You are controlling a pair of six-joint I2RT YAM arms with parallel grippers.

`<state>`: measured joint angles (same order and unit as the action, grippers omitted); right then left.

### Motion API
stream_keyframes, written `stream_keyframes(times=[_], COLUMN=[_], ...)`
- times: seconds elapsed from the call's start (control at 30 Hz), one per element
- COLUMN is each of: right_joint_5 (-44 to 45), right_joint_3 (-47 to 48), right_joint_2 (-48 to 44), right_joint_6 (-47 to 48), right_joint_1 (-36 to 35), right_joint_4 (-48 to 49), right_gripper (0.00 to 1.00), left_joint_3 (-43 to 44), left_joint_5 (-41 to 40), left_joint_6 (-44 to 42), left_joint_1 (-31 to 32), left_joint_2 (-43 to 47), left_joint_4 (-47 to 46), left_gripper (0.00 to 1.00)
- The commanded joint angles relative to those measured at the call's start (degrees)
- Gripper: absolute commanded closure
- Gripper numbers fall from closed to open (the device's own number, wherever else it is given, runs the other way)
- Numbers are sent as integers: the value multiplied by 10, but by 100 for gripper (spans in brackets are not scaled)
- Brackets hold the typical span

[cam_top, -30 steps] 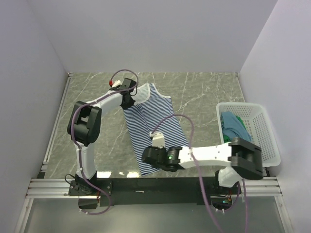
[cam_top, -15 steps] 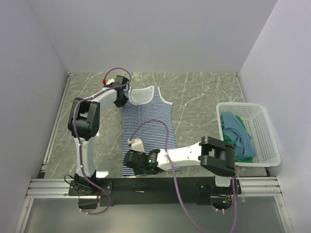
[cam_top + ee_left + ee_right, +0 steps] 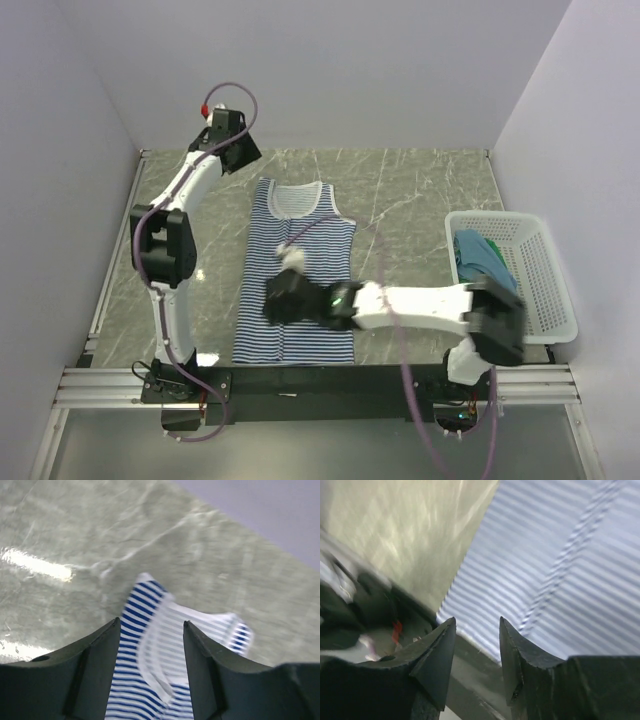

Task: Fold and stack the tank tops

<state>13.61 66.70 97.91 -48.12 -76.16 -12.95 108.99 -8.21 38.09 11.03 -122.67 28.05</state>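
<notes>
The striped tank top [image 3: 265, 330] lies flat mid-table [image 3: 420, 190], neckline toward 12 o'clock and hem toward 6. The left gripper [image 3: 151, 624] hangs released and empty off its 11 o'clock corner, and the right gripper [image 3: 476, 621], fingers apart with nothing between them, hovers over the lower body. The cloth looks light, limp and apt to drag or wrinkle, so I would pinch a shoulder strap and the hem corner on one long side. The teal top [image 3: 485, 262] waits in the basket [image 3: 545, 240] at 3 o'clock.
</notes>
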Motion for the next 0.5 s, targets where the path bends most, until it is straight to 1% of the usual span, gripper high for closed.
stream_keyframes(times=[0.0,0.07,0.1,0.17,0.2,0.23,0.3,0.33,0.37,0.4,0.43,0.47], right_joint_5=[39,21,8,6,0,-9,-17,-18,-23,-36,-40,-47], right_joint_3=[-72,-103,-110,-99,-80,-67,-30,-18,10,22,35,48], right_joint_2=[-142,-174,-184,-179,-158,-144,-98,-81,-63,-29,-12,6], right_joint_6=[-9,0,12,46,58,78,98,112,118,123,130,133], right_joint_1=[101,164,229,279,330,352,391,423,438,450,473,482], right_joint_4=[-6,-17,-32,-48,-59,-66,-72,-75,-78,-80,-81,-83], right_gripper=[53,52,52,52,52,52,53,53,53,53,54,54], left_joint_3=[4,-41,-60,-121,-143,-186,-233,-276,-295,-326,-342,-362], left_joint_5=[37,41,38,29,28,27,33,32,30,25,16,13], left_joint_6=[0,26,33,56,60,76,86,93,93,94,98,100], left_joint_1=[9,25,42,64,86,98,119,143,155,180,193,206], left_joint_2=[105,150,165,210,226,241,288,319,333,347,360,389], left_joint_4=[-23,-28,-31,-41,-50,-55,-71,-84,-90,-89,-83,-88], left_gripper=[41,44,44,48,49,52,54,55,56,56,57,58])
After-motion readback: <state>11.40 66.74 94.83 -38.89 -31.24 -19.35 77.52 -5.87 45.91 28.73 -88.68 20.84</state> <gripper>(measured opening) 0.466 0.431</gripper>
